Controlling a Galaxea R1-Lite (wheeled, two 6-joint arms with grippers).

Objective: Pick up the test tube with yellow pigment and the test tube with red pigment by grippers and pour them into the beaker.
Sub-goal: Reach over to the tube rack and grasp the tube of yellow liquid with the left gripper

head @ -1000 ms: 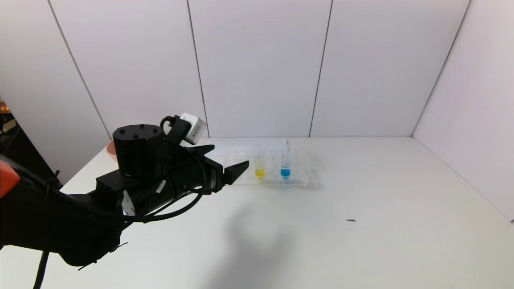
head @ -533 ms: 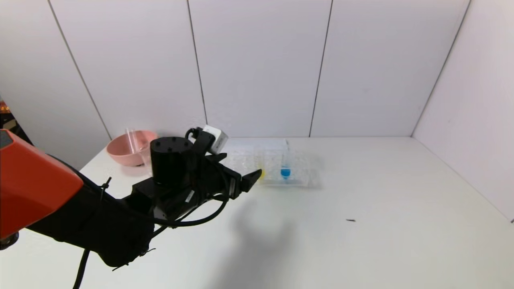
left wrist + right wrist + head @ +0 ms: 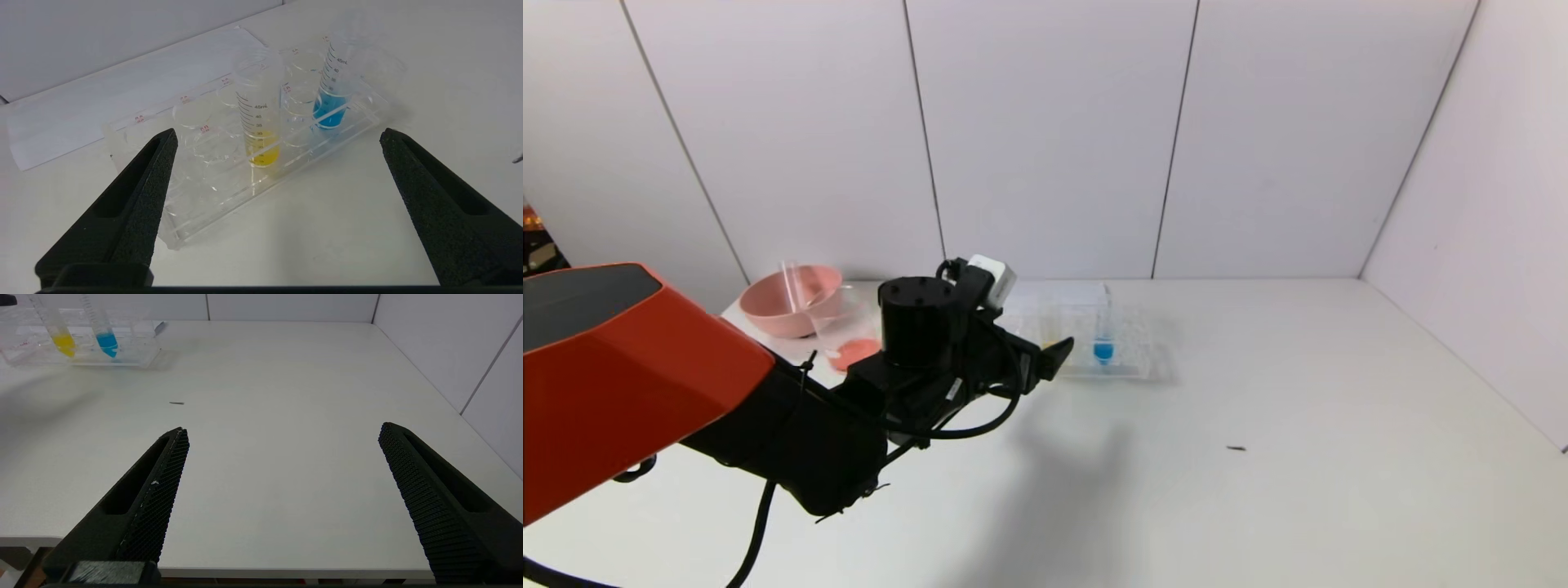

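Observation:
The test tube with yellow pigment (image 3: pixel 258 122) stands upright in a clear rack (image 3: pixel 204 212), with a blue-liquid tube (image 3: pixel 331 98) two slots away. My left gripper (image 3: pixel 278 132) is open and empty, just short of the rack, with the yellow tube ahead between its fingers. In the head view the left gripper (image 3: pixel 1049 359) hides the yellow tube. The beaker (image 3: pixel 848 322) stands at the far left with red-orange liquid in its bottom. No tube with red liquid shows. My right gripper (image 3: pixel 284 428) is open and empty over the table's near edge.
A pink bowl (image 3: pixel 768 304) with a clear empty tube (image 3: pixel 789 282) leaning in it stands behind the beaker. A white paper sheet (image 3: pixel 81 118) lies behind the rack. A small dark speck (image 3: pixel 1236 447) lies on the table. Walls close the back and right.
My left arm has reached forward and right toward the rack. Its gripper now covers the yellow tube in the head view, and the bowl and beaker have come into sight.

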